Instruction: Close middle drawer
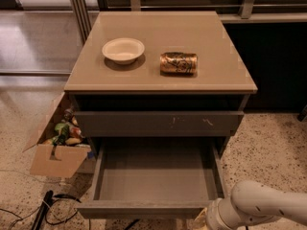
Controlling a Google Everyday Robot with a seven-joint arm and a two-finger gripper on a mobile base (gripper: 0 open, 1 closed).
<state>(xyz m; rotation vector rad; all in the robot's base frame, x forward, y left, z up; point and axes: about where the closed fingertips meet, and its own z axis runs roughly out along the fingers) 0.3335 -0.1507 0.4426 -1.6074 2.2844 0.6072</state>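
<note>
The middle drawer is pulled far out of the cabinet, with its smooth grey tray bare and its plain front edge near the bottom of the camera view. Above it sits the shut grey drawer front with pale scratch marks. My white arm comes in from the bottom right. The gripper is at the drawer front's right corner, mostly cut off by the bottom edge of the view.
On the cabinet top are a white bowl and a gold can lying on its side. An open cardboard box of items stands on the floor to the left. Black cables lie at the bottom left.
</note>
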